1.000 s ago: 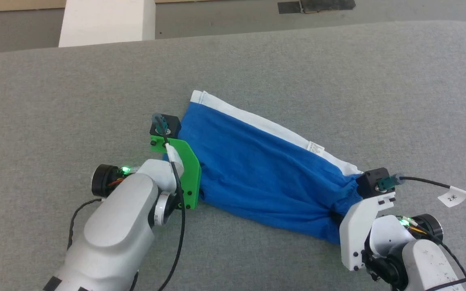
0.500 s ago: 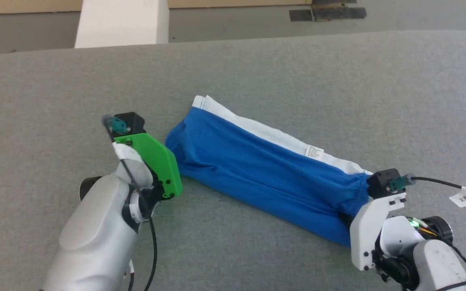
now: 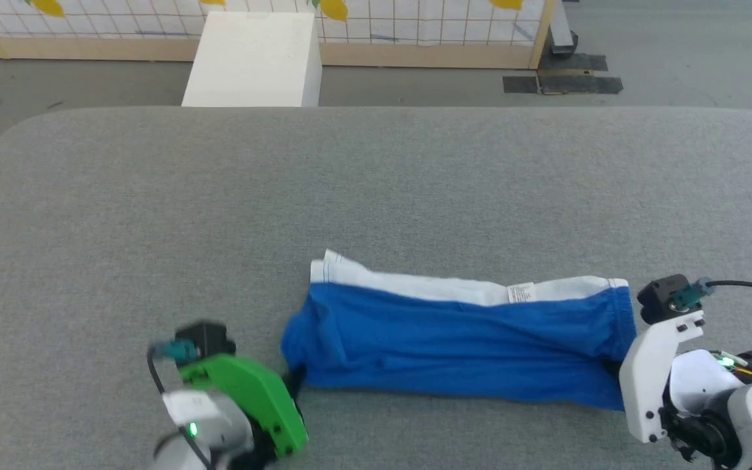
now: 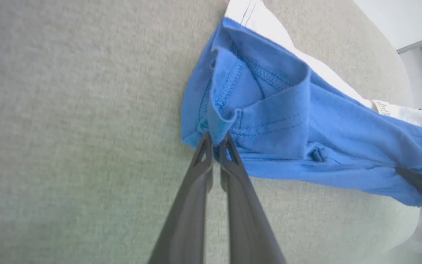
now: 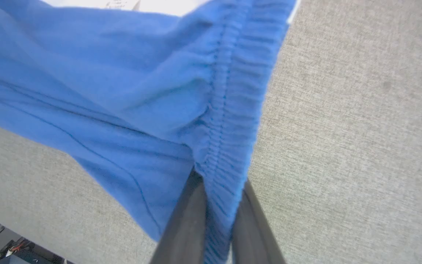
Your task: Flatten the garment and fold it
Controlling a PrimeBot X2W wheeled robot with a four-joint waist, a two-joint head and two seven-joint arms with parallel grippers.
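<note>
On the near half of the counter (image 3: 376, 183) | garment (image 3: 454, 346) lies as a narrow blue band, white trim (image 3: 428, 287) far | left tool (image 4: 216, 141) pinched on its left corner, right tool (image 5: 220, 176) clamped on its gathered right end | wider a second ago, now drawn straight: flattening under way.

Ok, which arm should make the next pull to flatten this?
Left, likely. The left gripper has its jaws shut on the garment at its crumpled, folded-over end, where pulling outward should open it. The right gripper clamps the opposite hem and can anchor.
</note>
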